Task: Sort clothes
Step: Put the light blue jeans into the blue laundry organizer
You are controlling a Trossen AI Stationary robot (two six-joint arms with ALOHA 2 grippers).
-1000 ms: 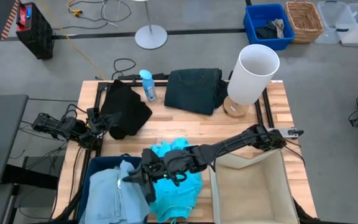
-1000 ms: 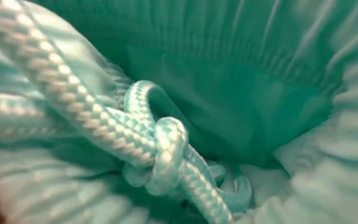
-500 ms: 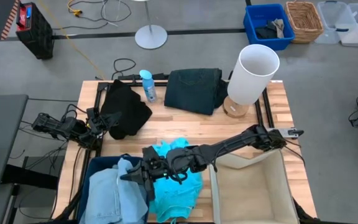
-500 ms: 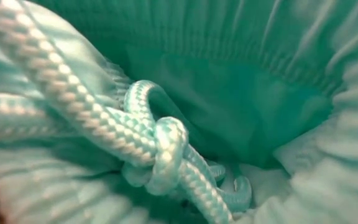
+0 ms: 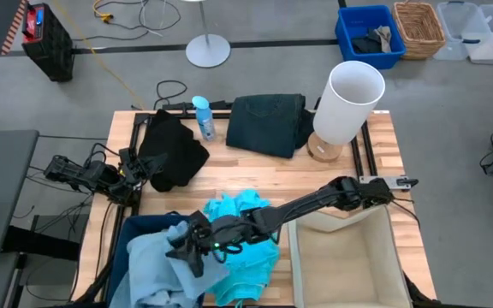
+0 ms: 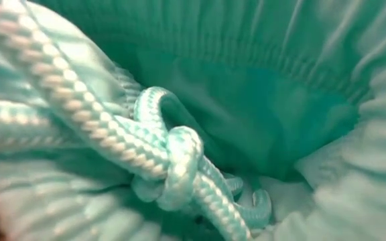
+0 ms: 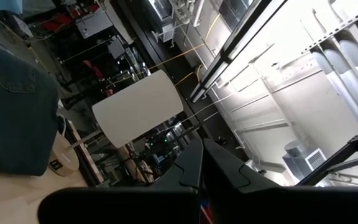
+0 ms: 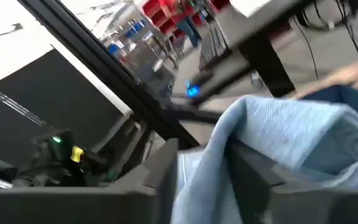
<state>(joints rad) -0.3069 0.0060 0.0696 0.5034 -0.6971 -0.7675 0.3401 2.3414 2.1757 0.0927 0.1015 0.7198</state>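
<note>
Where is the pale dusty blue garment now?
In the high view, the pale dusty blue garment lies at the table's near left, beside the bright turquoise garment, under the right gripper.

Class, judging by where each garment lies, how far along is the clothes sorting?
Done: nothing clearly; the beige bin looks empty. In hand: the right gripper is at the pale blue garment in the dark bin, beside the turquoise garment. Left: the black garment and the dark denim garment lie unsorted on the table.

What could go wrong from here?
1. Pale blue garment lies between the right gripper jaws; it may get dragged out of the dark bin on retreat.
2. Turquoise garment straddles the gap beside the bin and covers the low camera, so that view is blind.
</note>
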